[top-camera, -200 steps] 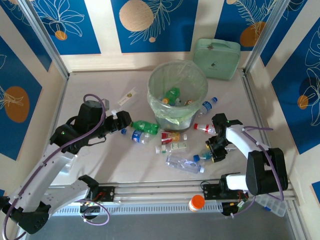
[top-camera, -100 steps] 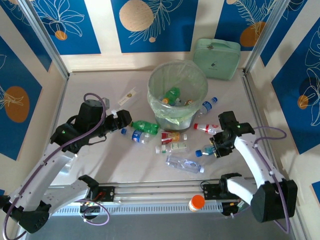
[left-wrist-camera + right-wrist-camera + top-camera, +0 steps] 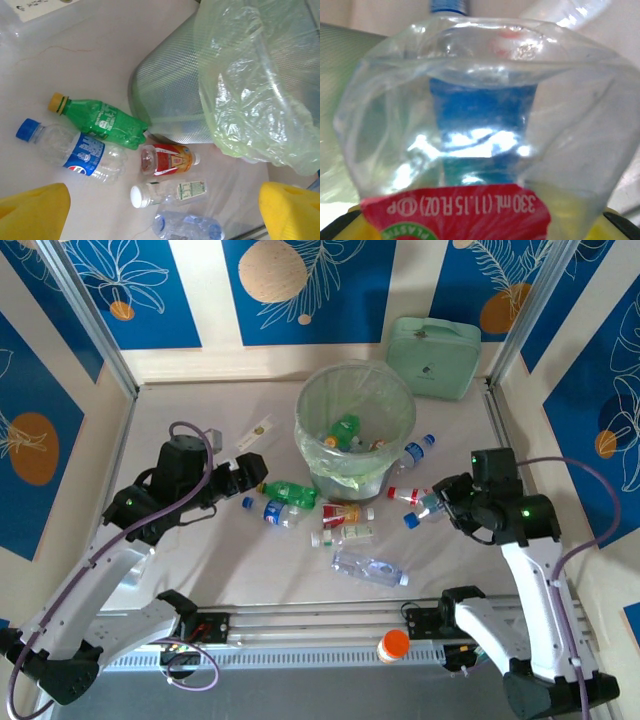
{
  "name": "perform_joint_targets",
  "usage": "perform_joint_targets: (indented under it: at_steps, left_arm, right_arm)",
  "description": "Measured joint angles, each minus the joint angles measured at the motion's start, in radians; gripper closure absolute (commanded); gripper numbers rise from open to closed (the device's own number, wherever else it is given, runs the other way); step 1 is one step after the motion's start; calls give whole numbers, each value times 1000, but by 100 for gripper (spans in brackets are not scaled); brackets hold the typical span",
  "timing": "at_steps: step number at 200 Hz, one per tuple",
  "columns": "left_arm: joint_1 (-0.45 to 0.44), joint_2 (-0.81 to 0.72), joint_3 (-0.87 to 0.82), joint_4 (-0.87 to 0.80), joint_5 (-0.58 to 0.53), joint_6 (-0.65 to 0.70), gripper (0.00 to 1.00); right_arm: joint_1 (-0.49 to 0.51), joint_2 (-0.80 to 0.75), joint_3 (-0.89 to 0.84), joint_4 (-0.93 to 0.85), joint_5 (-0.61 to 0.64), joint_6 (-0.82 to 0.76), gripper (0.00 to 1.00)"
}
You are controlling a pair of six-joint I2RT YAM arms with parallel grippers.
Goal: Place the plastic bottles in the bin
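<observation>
Table (image 3: 200,560): seven loose plastic bottles (image 3: 285,492), lying near the bin (image 3: 355,410).
Bin: several bottles inside, one green.
Left tool (image 3: 250,472): one, jaws wide open.
Right tool (image 3: 440,502): one, gripping one blue-capped bottle (image 3: 480,125).

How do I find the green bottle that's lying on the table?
Look for the big round bin with the pale green bag. Lying at its foot, to the left in the top view, is the green bottle. It has a yellow cap, while the clear bottle next to it has a blue cap and label.
</observation>
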Motion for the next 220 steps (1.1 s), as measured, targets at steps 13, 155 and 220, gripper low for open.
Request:
perform_joint_targets:
  at_steps: [13,155,220]
  left_arm:
    - [0,4,5,14,13,0,4]
    - [0,10,35,228,137,44,4]
    - [0,10,35,227,114,57,4]
  right_arm:
    - [0,-2,52,5,-15,-47,60]
    - [60,265,546,259,-176,-363,62]
    - [156,555,813,317,-129,-457,61]
